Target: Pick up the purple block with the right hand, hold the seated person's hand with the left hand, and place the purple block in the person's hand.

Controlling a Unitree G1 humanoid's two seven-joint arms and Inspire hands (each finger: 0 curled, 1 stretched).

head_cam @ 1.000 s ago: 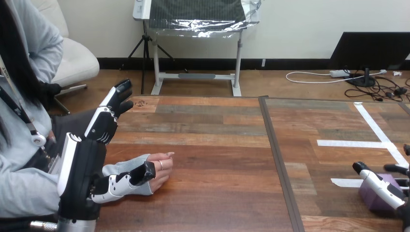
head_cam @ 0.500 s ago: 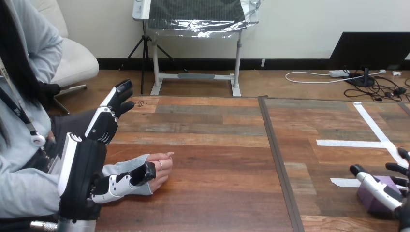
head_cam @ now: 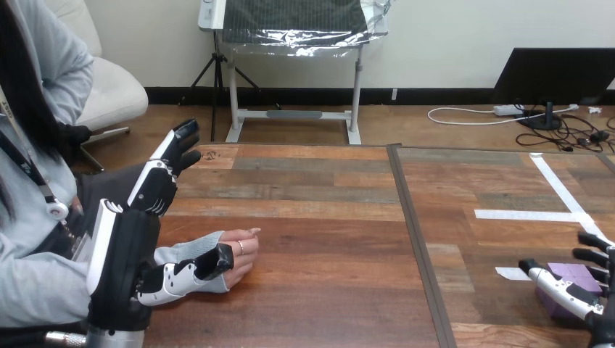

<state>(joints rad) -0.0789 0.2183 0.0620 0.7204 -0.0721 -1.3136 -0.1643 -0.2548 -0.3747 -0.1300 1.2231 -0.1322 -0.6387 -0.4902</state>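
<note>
The purple block sits on the table near the front right corner. My right hand is open around it: the thumb lies along the block's left side and the fingertips reach over its far edge. The person's hand rests on the table at the left, fingers loosely bent. My left hand stands open beside it. Its fingers point up and away from me, and its thumb lies across the person's grey-sleeved wrist.
A dark seam runs front to back between the two tabletops. White tape strips mark the right tabletop behind the block. The person's body and arm occupy the left edge.
My right hand's fingers and thumb have crept left over and around the purple block. The block, my left hand and the person's hand have stayed put.
</note>
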